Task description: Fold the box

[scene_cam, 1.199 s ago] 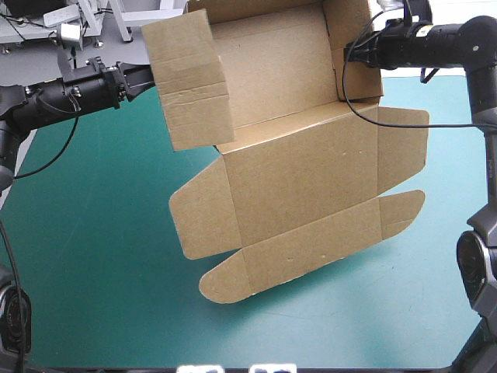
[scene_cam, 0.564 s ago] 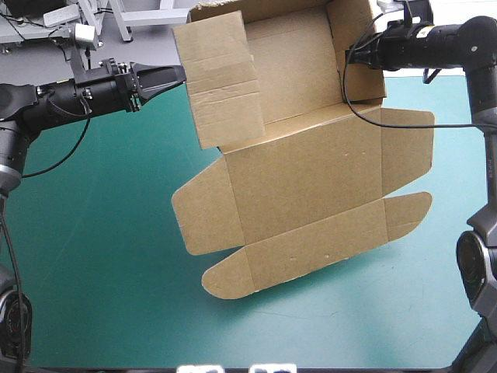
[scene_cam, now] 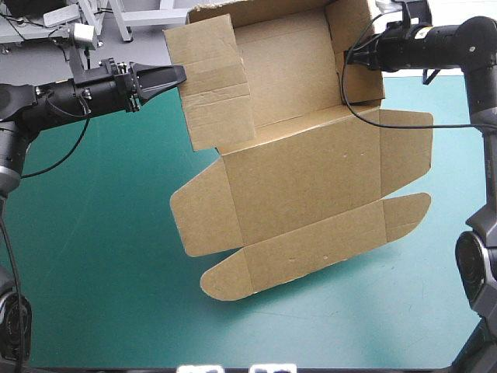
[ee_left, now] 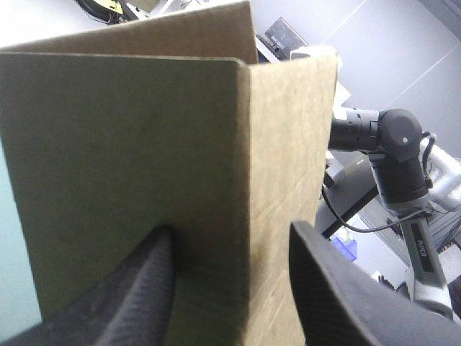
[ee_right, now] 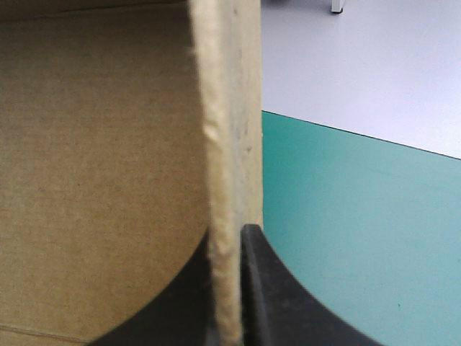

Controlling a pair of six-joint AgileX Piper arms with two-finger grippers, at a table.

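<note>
Box [scene_cam: 303, 175], walls partly raised, has its right wall pinched in the right gripper [ee_right: 229, 239]; left gripper [ee_left: 232, 231] stands wide apart at the left wall.

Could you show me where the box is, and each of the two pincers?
box [scene_cam: 303, 179], high view, its flat middle panel.
left pincer [ee_left: 232, 228], left wrist view, midway between its open fingertips.
right pincer [ee_right: 227, 234], right wrist view, midway between fingertips clamping a box wall.

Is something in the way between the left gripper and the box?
No, nothing visible. The left gripper is right at the box, its jaws open on either side of the left wall's edge.
</note>
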